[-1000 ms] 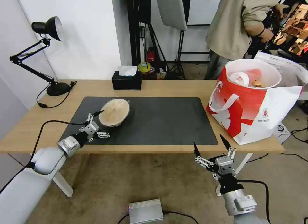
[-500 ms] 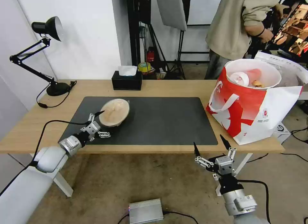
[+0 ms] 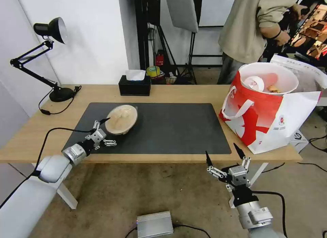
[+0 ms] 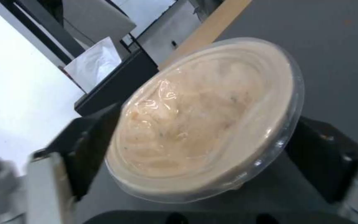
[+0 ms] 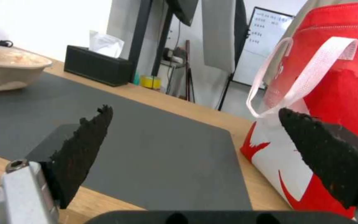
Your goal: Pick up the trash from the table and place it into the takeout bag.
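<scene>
The tan round lidded bowl [image 3: 121,119] sits on the black mat [image 3: 177,129] of the table [image 3: 184,91], towards its left. My left gripper [image 3: 111,130] is open at the bowl's near-left side. In the left wrist view the bowl [image 4: 204,115] lies between its dark fingers [image 4: 90,146]. The red-and-white takeout bag [image 3: 269,112] stands on the table's right end, holding a white bowl [image 3: 272,76] and a lidded cup [image 3: 254,84]. My right gripper [image 3: 221,149] hangs open just in front of the table's front edge, higher than its top, close to the bag [image 5: 332,93].
A black tissue box [image 3: 135,85] stands at the table's back edge behind the mat. A black desk lamp [image 3: 51,30] occupies the back left corner, its cable trailing on the wood. A silver box [image 3: 155,224] lies on the floor. A person stands behind the bag.
</scene>
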{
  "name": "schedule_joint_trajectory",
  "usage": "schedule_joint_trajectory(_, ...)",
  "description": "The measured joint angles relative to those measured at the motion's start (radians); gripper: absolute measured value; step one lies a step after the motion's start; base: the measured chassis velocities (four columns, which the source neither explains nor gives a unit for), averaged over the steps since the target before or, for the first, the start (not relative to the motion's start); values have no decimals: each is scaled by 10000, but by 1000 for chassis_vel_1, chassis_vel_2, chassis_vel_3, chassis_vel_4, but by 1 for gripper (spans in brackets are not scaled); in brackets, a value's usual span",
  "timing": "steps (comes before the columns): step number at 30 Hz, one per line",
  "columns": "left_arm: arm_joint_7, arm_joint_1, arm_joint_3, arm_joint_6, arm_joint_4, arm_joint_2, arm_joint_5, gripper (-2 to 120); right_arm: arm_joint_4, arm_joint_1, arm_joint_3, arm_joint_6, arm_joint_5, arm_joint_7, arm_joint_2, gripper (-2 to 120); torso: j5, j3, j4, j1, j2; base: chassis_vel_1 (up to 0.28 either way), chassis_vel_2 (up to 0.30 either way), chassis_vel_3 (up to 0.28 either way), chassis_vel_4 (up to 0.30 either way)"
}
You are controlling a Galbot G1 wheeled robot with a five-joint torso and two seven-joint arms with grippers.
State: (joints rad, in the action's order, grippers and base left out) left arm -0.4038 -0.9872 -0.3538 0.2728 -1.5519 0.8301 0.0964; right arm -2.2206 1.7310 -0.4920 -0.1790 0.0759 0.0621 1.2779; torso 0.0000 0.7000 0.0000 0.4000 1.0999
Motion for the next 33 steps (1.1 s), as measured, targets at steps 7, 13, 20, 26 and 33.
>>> schedule_joint_trajectory(7, 11, 79, 70, 14, 57, 54, -72, 59, 0, 0, 0, 0, 0, 0, 0, 100, 0, 0, 0, 0, 0, 0, 0, 0, 0)
schedule_joint_trajectory(13, 8, 84, 100, 15, 60, 61, -88, 41, 0, 0, 0, 0, 0, 0, 1, 100, 0, 0, 0, 0, 0, 0, 0, 0, 0)
schedule_joint_trajectory(20, -6, 53, 125, 16, 60, 81, -99, 15, 0, -1, 0, 0, 0, 0, 0, 100, 0, 0, 0, 0, 0, 0, 0, 0, 0)
schedule_joint_trajectory(26, -11, -11, 138, 21, 52, 132, -144, 0, 0, 0, 0, 0, 0, 0, 0, 100, 0, 0, 0, 0, 1, 0, 0, 0, 0)
schedule_joint_trajectory(33, -42, 6, 138, 35, 108, 151, -150, 0, 0, 0, 0, 0, 0, 0, 0, 100, 1, -1, 0, -1, 1, 0, 0, 0, 0)
